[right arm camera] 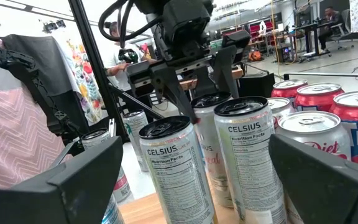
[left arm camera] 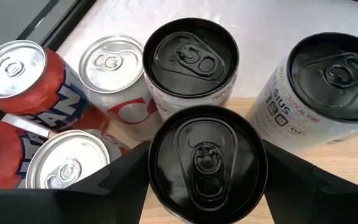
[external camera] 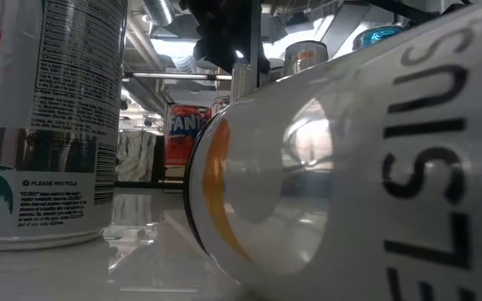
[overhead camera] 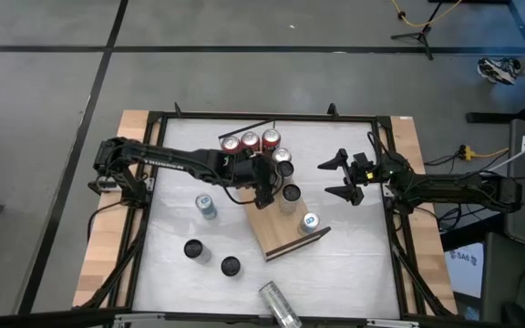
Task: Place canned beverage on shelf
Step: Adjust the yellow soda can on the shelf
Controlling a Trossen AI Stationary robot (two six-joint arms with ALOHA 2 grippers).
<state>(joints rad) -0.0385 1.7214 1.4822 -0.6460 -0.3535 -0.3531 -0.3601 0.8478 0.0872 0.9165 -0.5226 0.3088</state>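
Two grippers are showing above the table. Going left to right: the left gripper (overhead camera: 264,189) is reaching over the middle of the shelf (overhead camera: 285,232), fingers spread on either side of a black-topped can (left arm camera: 207,163) that is standing upright, long axis vertical, lid pointing up at the wrist. The pads are sitting close by its sides; whether they are gripping or releasing, I cannot tell. The can is resting at the shelf's edge beside two other Celsius cans. Farther right, the right gripper (overhead camera: 343,178) is waiting just off the shelf, fingers fully spread, holding nothing. The left arm is clearly nearer.
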